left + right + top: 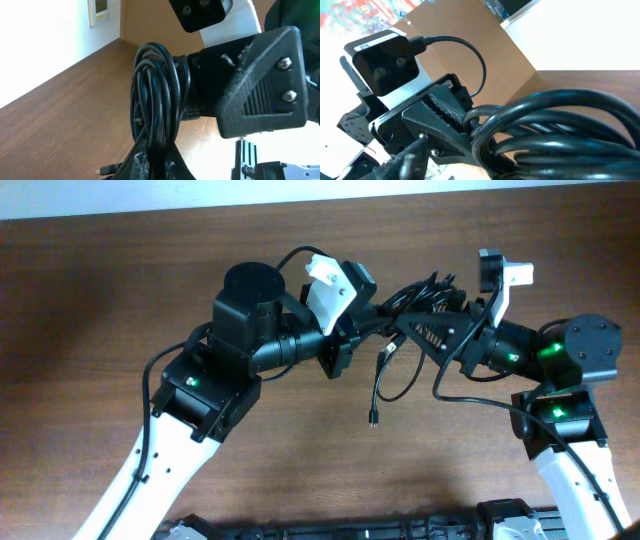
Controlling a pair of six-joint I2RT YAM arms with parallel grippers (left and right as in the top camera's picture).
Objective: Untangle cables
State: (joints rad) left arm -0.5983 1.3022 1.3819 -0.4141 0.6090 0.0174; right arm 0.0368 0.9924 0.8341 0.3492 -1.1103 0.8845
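reaching inward, left gripper (375, 322) pinches cables (425, 288); right gripper (432, 332) state unclear.

Dark brown wood-grain table (120, 300) fills the overhead shot. In the left wrist view there's a bright white wall (40, 50) at 9 o'clock, a small wall panel (101, 10) around 11, and a tan board (145, 22) at 12.

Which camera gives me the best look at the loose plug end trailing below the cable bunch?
Overhead: the plug stands out against the table, at the end of a strand curving down from the bunched cables. Left wrist shows mostly coiled loops, right wrist only thick loops; neither shows that end clearly.
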